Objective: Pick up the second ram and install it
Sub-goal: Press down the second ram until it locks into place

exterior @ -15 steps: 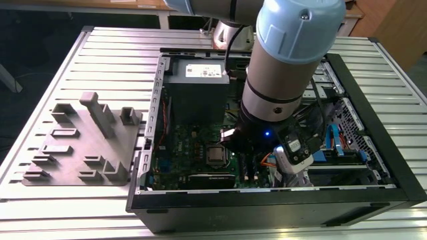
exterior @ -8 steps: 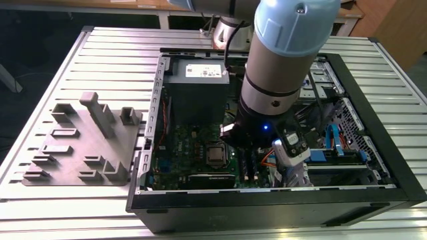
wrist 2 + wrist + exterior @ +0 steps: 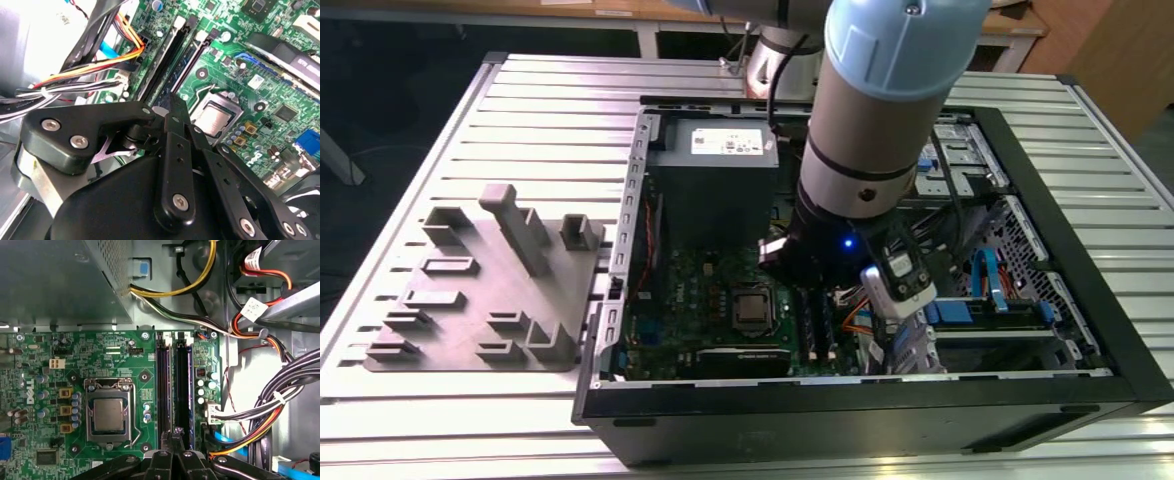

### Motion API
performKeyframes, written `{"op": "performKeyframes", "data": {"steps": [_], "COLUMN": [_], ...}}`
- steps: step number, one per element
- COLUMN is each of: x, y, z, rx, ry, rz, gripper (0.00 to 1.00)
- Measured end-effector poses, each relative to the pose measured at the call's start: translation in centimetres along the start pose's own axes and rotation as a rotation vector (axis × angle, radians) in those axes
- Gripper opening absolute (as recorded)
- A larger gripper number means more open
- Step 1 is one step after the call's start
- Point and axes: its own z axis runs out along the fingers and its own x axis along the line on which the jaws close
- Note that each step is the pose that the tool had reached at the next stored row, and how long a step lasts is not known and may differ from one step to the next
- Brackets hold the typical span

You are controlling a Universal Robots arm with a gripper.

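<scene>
Green motherboard (image 3: 125, 370), black tool (image 3: 172, 440), grey fixture block (image 3: 480, 290), yellow-orange cables (image 3: 200, 275)

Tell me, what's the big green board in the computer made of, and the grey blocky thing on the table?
The green board looks like hard circuit-board laminate with a shiny green coating; small metal and plastic parts dot it. The grey blocky thing looks like matte plastic: even dull grey, no shine. The table under it looks like ribbed, silvery metal.

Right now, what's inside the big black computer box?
Inside the computer box: a green board with a silver chip, long black slots and coloured wires. The tool covers part of the slots.
</scene>
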Motion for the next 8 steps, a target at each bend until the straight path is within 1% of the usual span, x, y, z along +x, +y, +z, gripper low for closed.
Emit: {"op": "performKeyframes", "data": {"steps": [3, 8], "x": [0.01, -0.02], "y": [0.02, 0.07], "z": [-0.33, -2.01], "rx": [-0.0002, -0.0001], "ry": [-0.0001, -0.0001], "rz": [0.0, 0.0], "gripper": [0.07, 0.07]}}
